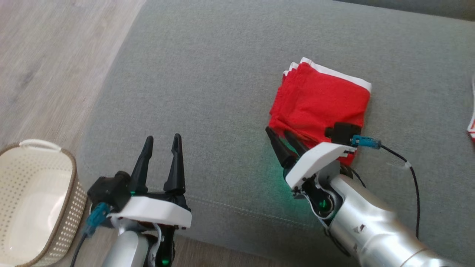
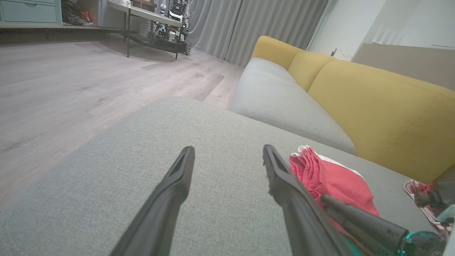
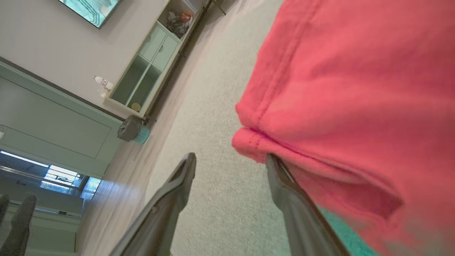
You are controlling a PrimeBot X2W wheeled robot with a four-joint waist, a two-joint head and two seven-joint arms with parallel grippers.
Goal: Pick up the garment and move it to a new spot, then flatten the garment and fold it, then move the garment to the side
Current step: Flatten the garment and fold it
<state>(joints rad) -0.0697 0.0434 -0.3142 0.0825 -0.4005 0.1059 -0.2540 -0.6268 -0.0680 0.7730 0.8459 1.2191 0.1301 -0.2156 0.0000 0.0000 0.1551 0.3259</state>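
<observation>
Closest to me, my left gripper point(image 1: 163, 138) hovers over the near edge of the grey cushion point(image 1: 207, 92), its two dark fingers spread wide with nothing between them. Just left of it, down on the wooden floor point(image 1: 48, 55), there's a pale perforated basket point(image 1: 74, 174) with a brown rim.

Over to the right and a touch farther out, my right gripper point(image 1: 277, 131) is low at the cushion, green light glowing on the fabric beneath it. The jaws stand apart, holding nothing. In the right wrist view bare grey cushion lies between the fingers, and the tip of one finger point(image 3: 280, 181) sits against the stitched hem at the garment's near-left corner. Whether it's slipped under that hem or only touches it, I can't tell. A black cable point(image 1: 412, 174) loops off that wrist.

Right past those fingertips, the garment point(image 1: 319, 98): red, folded into a compact stack, lying flat on the right half of the cushion, white trim showing along its far edge and layered corners at the far left.

Out at the right edge, well apart from it, a scrap of something red and white point(image 1: 471, 128), too cut off to name.

Farthest back, in the left wrist view, a yellow sofa back point(image 2: 373, 106) rises behind the grey seat.
</observation>
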